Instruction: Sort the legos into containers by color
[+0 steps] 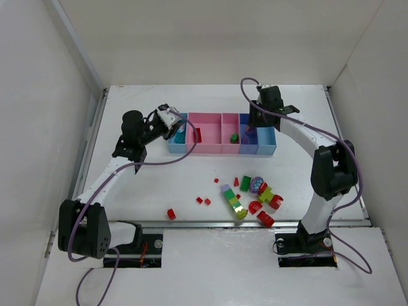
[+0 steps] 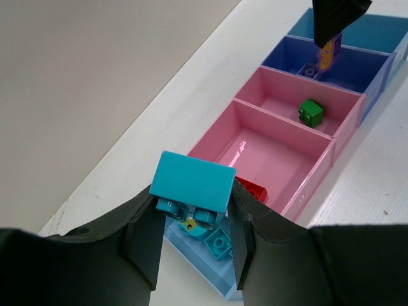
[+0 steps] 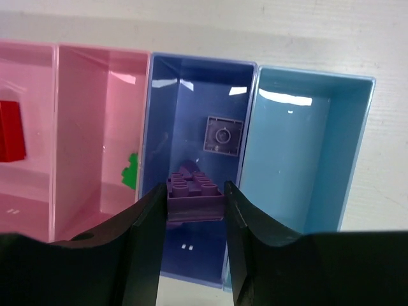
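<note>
Sorting was partly done. The left claw [image 2: 193, 213], closed on a teal brick [image 2: 191, 182], hung over the light-blue bin [image 2: 203, 271] just beneath it, where another teal piece [image 2: 218, 241] lay. The right claw [image 3: 194, 223] gripped a purple brick [image 3: 191, 191] above the purple bin [image 3: 172, 115]. A red piece [image 2: 252, 190] and a green piece [image 2: 310, 112] sat binned beyond the left claw. A loose pile [image 1: 233, 201] remained nearer the robot's base than both claws. The claw hid most of the light-blue bin's floor.

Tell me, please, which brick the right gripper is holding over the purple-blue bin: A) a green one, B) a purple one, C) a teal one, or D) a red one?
B: in the right wrist view the right gripper is clamped on a purple brick above the purple-blue bin, where a second purple brick lies on the floor.
</note>
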Available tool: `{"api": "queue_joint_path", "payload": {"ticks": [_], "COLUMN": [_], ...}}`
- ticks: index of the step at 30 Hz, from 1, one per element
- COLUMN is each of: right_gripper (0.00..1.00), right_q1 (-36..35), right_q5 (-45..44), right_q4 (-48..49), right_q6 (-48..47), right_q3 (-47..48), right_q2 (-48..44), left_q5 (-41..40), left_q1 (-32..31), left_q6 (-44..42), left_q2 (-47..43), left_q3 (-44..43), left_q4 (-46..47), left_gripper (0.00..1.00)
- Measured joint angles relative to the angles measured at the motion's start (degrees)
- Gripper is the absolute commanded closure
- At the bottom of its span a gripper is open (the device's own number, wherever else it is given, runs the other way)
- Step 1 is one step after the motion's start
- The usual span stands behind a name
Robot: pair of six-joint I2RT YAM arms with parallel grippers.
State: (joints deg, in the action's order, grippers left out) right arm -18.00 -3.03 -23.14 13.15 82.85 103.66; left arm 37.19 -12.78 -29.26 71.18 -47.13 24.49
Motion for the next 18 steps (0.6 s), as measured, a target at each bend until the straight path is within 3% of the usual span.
{"api": "queue_joint_path", "payload": {"ticks": [1, 8, 13, 18], "right_gripper": [0.48, 0.26, 0.26, 0.26], "right_q1": [0.0, -0.1, -0.1, -0.1], "right_q5": [0.1, 0.5, 0.5, 0.5], "right_q4": [-0.5, -1.5, -1.8, -2.2], "right_q6": [-0.2, -1.4, -1.5, -2.0], "right_q3": [0.1, 2.9, 3.3, 3.6], "right_q2": [0.2, 0.2, 0.2, 0.2], "left_q5": [0.0, 0.0, -3.1, -10.6], "left_q1": [0.0, 0.0, 0.0, 0.0], "left_q6": [0.0, 0.3, 7.0, 16.6], "left_q2": [0.0, 0.1, 2.6, 10.4], "left_q3": [0.0, 0.8, 0.7, -2.2], "left_q4": [0.1, 0.2, 0.6, -3.2], "left_gripper": [1.00, 1.00, 1.00, 1.00]}}
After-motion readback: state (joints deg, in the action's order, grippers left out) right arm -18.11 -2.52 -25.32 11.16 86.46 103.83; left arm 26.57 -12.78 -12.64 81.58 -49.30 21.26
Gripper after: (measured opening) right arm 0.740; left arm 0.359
